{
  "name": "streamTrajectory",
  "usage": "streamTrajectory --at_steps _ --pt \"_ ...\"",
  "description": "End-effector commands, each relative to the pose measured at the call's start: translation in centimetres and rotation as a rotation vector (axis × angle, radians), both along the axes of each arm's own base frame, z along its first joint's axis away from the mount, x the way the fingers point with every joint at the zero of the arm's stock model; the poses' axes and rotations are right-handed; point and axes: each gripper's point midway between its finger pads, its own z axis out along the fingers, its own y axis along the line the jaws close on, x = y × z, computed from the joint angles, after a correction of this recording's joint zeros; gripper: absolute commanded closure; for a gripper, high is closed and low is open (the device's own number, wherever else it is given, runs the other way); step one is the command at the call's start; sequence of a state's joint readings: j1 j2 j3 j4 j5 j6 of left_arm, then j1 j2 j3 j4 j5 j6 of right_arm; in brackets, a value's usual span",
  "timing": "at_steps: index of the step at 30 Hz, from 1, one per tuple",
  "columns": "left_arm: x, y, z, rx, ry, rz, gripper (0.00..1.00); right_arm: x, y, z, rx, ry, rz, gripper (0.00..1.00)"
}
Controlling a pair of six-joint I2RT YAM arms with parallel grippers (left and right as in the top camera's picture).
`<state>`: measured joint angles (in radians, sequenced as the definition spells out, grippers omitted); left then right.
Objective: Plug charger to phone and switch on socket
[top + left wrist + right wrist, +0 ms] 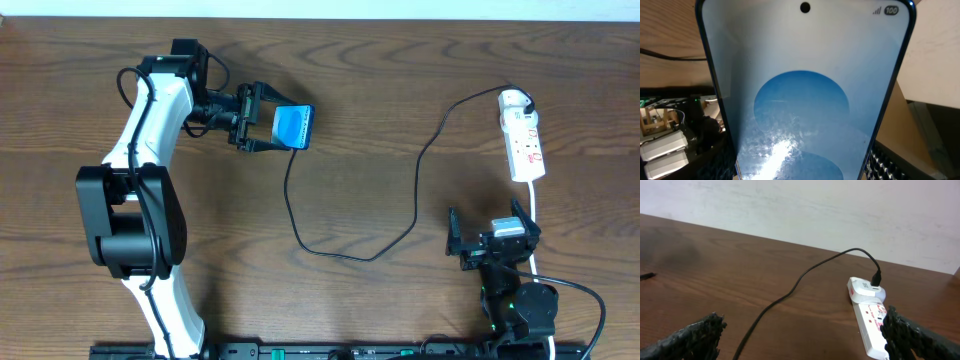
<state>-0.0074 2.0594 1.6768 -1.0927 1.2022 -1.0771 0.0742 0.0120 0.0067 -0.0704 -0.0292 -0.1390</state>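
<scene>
Phone (295, 127): clamped across its side edges in left gripper (270, 128), screen toward wrist camera. Rigid, probably light; glass slick and fragile, so edge grip suits, no pressure on screen.

Charger (420, 165): thin limp cable, one end on the table below the held phone; not seated. Best hold judged just behind connector tip.

Adapter (515, 100) sits in socket (523, 145), ahead of right gripper (487, 228), slightly to its right.

Right gripper: jaws wide, empty. Switch likely needs firm fingertip press.
</scene>
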Motion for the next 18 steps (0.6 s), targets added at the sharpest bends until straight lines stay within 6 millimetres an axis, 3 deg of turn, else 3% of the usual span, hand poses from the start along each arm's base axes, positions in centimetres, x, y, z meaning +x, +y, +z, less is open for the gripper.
streamTrajectory --at_steps 1,18 --pt "0.18 -0.05 1.3 -0.048 -0.014 0.006 0.4 -0.04 0.11 -0.02 0.011 0.0 0.003 0.01" --pt "0.19 -0.04 1.28 -0.047 -0.015 0.006 0.4 -0.04 0.11 -0.02 0.011 0.0 0.003 0.01"
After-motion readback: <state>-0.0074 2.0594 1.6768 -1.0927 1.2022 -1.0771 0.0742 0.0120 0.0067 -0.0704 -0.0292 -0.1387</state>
